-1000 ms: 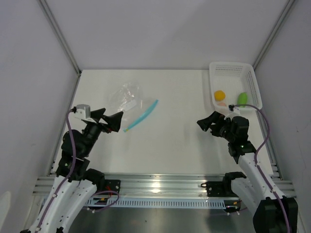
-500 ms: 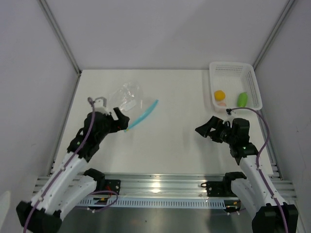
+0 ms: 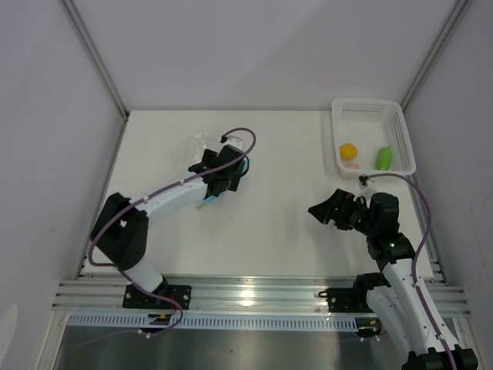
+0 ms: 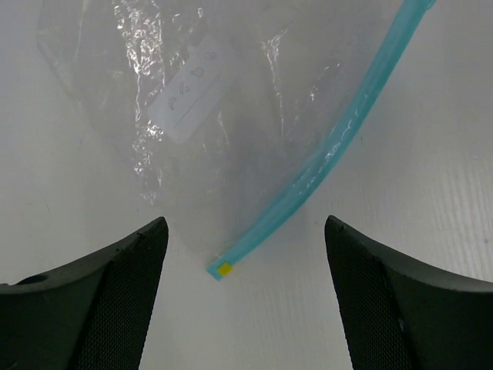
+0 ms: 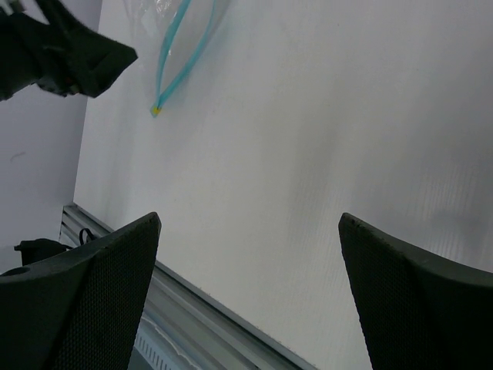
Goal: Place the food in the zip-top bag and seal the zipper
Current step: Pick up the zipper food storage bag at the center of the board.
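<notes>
The left gripper [image 4: 245, 227] is held above the zip-top bag [image 4: 192, 116] with its jaws spread wide and nothing between them. The clear, crinkled bag lies flat on the white table [image 3: 285, 154], just ahead of and below the fingertips. A white label is seen through the plastic. The zipper [image 4: 331, 146] is laid out as a long teal strip. Its near end, marked by a small yellow tab [image 4: 224, 269], sits almost midway between the two fingers. From there its long axis runs away ahead and to the right.

The right gripper [image 3: 327, 210] is likewise spread open and empty, and is pointed toward the bag, which lies well apart from it. The food is behind it: an orange-yellow piece [image 3: 348, 150] and a green piece [image 3: 384, 157] rest in a white lattice basket [image 3: 366, 104]. The right arm is judged nearer the food, the left nearer the bag.
</notes>
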Controlling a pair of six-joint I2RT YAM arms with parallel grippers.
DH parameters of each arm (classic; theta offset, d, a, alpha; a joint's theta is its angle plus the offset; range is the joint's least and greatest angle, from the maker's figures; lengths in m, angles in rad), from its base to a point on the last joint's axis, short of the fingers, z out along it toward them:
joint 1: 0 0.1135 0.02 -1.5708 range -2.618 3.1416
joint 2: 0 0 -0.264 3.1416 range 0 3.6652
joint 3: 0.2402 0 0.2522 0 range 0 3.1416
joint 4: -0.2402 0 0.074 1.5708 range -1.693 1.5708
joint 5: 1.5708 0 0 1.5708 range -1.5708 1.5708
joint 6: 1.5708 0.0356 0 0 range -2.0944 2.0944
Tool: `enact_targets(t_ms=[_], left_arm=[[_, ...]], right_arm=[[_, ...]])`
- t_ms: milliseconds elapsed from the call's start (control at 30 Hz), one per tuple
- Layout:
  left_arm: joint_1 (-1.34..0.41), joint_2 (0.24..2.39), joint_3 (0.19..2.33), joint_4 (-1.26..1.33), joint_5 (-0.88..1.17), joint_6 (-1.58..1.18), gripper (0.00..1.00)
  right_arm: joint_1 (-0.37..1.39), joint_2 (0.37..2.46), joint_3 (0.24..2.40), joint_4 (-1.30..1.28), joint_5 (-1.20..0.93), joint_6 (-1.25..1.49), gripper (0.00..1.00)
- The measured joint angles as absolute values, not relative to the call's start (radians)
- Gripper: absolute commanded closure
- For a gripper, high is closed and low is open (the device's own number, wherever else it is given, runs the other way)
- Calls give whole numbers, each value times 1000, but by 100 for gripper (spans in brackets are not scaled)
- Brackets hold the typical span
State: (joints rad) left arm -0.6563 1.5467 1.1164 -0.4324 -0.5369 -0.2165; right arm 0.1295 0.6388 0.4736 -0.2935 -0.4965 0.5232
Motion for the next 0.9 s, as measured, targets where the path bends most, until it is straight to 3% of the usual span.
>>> enact_targets(t_ms=[167, 433, 533, 733, 900], left_arm=[[-669, 1756, 1236, -435, -603, -146, 18], [-670, 1882, 1326, -447, -604, -104, 19], [-670, 1930, 1374, -458, -608, -97, 24], [-669, 2027, 1459, -501, -618, -88, 37], [-652, 2036, 1469, -550, -599, -108, 66]], right_arm=[[130, 589, 476, -347, -496, 519, 1], [130, 568, 479, -391, -496, 505, 1], [130, 568, 479, -391, -498, 505, 1], [132, 568, 479, -393, -498, 505, 1], [132, 562, 479, -402, -498, 505, 1]])
